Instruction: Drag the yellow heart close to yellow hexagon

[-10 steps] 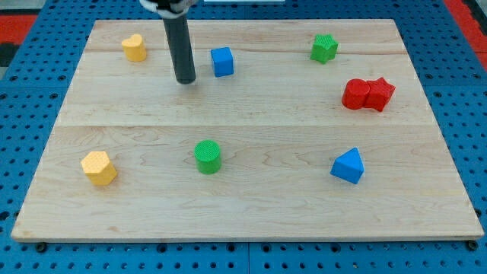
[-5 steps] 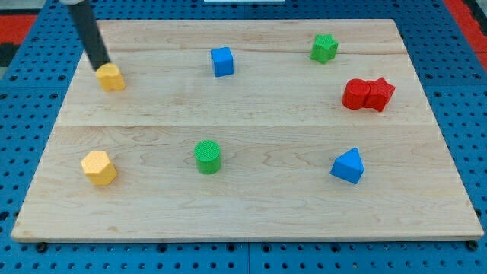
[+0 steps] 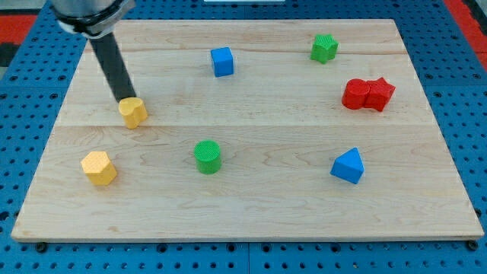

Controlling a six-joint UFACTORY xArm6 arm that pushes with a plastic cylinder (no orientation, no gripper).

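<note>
Wood board w/ eight coloured blocks.

Dark rod slanting down from the view's top left, my tip on the table top

Colours on the board
Yellow heart, yellow hexagon; green cylinder, green block; blue cube, blue triangle; two red blocks; dark rod, my tip; pale wood-grain board; blue pegboard.
</note>
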